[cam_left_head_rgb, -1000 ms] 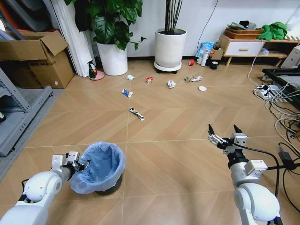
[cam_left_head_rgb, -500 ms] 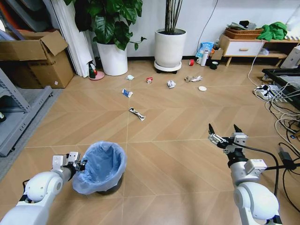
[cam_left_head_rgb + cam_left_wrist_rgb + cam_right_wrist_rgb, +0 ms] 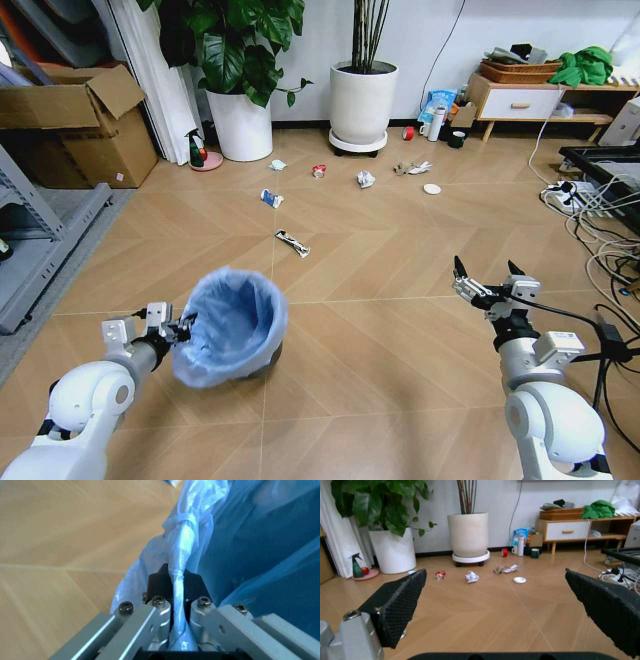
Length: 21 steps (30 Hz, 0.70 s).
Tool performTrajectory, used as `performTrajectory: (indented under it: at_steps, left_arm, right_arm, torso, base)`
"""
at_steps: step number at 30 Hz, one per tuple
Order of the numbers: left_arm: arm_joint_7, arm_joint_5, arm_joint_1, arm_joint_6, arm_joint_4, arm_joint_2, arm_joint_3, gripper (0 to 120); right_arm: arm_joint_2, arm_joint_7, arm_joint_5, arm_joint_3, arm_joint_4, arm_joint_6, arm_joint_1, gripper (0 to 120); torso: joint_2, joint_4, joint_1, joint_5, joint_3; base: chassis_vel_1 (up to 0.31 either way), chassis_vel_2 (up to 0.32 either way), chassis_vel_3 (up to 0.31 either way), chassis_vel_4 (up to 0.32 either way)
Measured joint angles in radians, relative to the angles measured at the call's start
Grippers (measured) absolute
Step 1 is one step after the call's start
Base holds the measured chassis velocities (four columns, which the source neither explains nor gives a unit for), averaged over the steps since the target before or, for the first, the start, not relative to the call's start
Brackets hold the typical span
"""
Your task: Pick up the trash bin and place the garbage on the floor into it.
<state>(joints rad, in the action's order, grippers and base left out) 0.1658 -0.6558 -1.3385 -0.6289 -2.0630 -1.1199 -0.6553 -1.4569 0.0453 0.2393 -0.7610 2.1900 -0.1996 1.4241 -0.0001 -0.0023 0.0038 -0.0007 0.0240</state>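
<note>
The trash bin, dark with a light-blue bag over its rim, hangs tilted just above the floor. My left gripper is shut on its near rim, and the left wrist view shows the bag fold pinched between the fingers. My right gripper hovers open at the right, holding nothing, its pads spread wide. Garbage lies farther ahead: a black-white wrapper, a blue-white wrapper, a red wrapper, crumpled white paper, brown paper and a white disc.
Two large white plant pots stand against the back wall. A cardboard box and a metal shelf line the left side. Cables sprawl at the right, near a low cabinet. Open floor lies between me and the litter.
My left gripper has lifted the trash bin off the floor, tipping it and carrying it forward and to the right. The right gripper has shifted slightly right and stayed open.
</note>
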Motion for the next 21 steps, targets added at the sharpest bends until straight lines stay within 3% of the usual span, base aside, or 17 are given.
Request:
performTrajectory:
  at_steps: [3, 8, 21]
  left_arm:
    - [0.069, 0.13, -0.03, 0.061, -0.062, -0.05, -0.001, 0]
    - [0.09, 0.252, -0.062, 0.106, -0.118, -0.087, -0.01, 0]
    - [0.077, 0.293, -0.083, 0.104, -0.142, -0.083, 0.005, 0]
  right_arm:
    - [0.004, -0.004, -0.01, -0.002, 0.005, 0.0, 0.002, 100]
    - [0.006, 0.004, -0.03, -0.005, 0.007, 0.0, 0.008, 100]
    - [0.001, 0.026, -0.066, -0.001, 0.003, 0.01, 0.013, 100]
  torso:
    - [0.0, 0.0001, 0.0, -0.0002, 0.0]
    - [0.0, 0.0001, 0.0, 0.0002, 0.0]
    - [0.0, 0.0, 0.0, 0.0, 0.0]
  base:
    - [0.0, 0.0, 0.0, 0.0]
    - [0.0, 0.0, 0.0, 0.0]
    - [-0.003, 0.002, 0.001, -0.004]
